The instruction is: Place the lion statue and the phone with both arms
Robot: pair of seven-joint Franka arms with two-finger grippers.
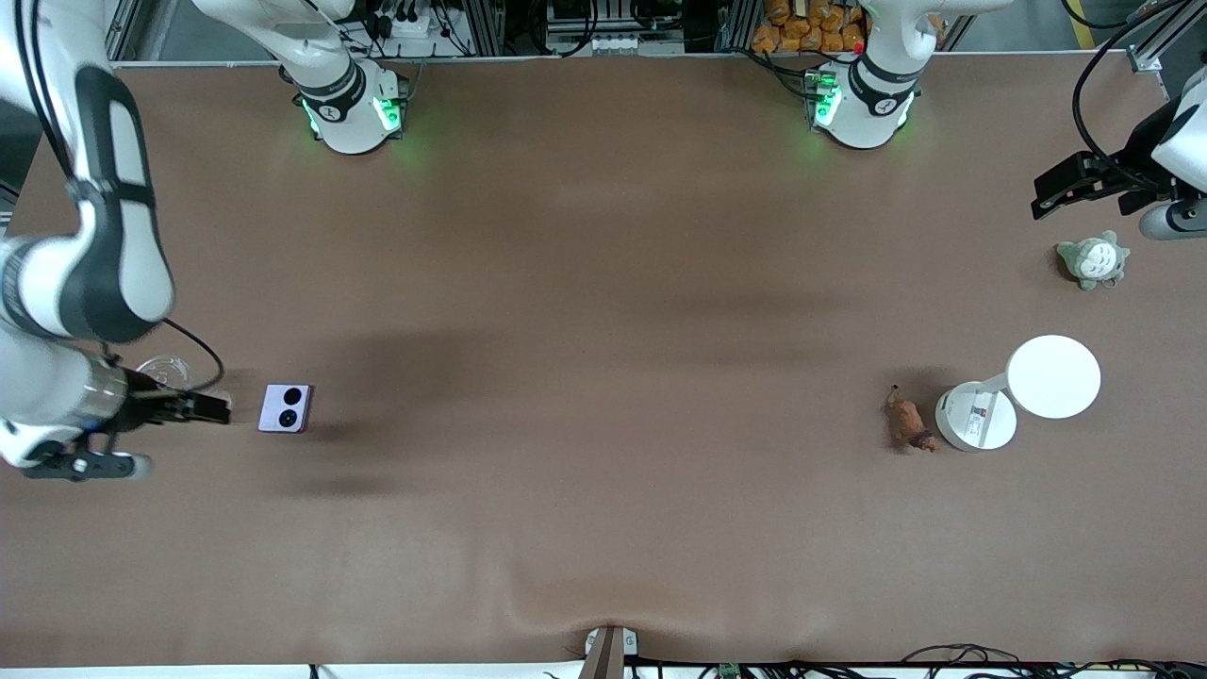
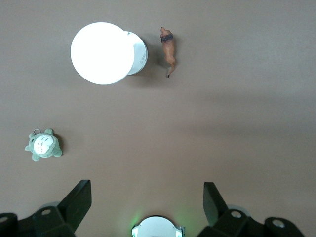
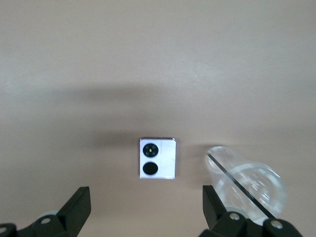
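The lion statue (image 1: 908,422), a tiny orange-brown figurine, lies on the table toward the left arm's end, next to a white lamp; it also shows in the left wrist view (image 2: 169,49). The phone (image 1: 286,407), pale lavender with two black camera circles, lies flat toward the right arm's end and shows in the right wrist view (image 3: 158,158). My right gripper (image 1: 212,407) (image 3: 145,195) is open and empty over the table beside the phone. My left gripper (image 1: 1042,200) (image 2: 146,190) is open and empty, high over the table by the grey-green plush, well apart from the lion.
A white lamp with a round head (image 1: 1023,391) (image 2: 102,53) stands beside the lion. A grey-green plush (image 1: 1092,259) (image 2: 43,145) lies farther from the front camera than the lamp. A clear plastic cup (image 1: 165,370) (image 3: 247,185) lies by the right gripper.
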